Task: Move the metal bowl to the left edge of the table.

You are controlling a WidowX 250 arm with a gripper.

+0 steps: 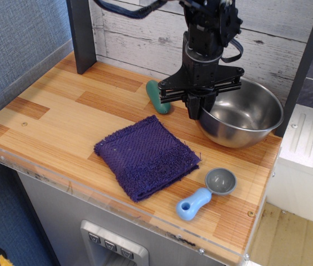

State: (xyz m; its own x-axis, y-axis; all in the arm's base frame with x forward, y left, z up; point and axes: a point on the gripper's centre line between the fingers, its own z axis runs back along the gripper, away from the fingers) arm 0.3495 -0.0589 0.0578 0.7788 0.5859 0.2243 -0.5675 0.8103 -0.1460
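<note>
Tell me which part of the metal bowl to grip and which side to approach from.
Grip the metal bowl by its thin rolled rim on the near-left side, coming straight down from above with one jaw inside and one outside. The bowl sits upright and open, and its body looks too wide to span. The gripper hangs at that rim, so this is probably the shortest approach.

Whitewashed plank wall (289,41), perhaps tiled beyond.
</note>
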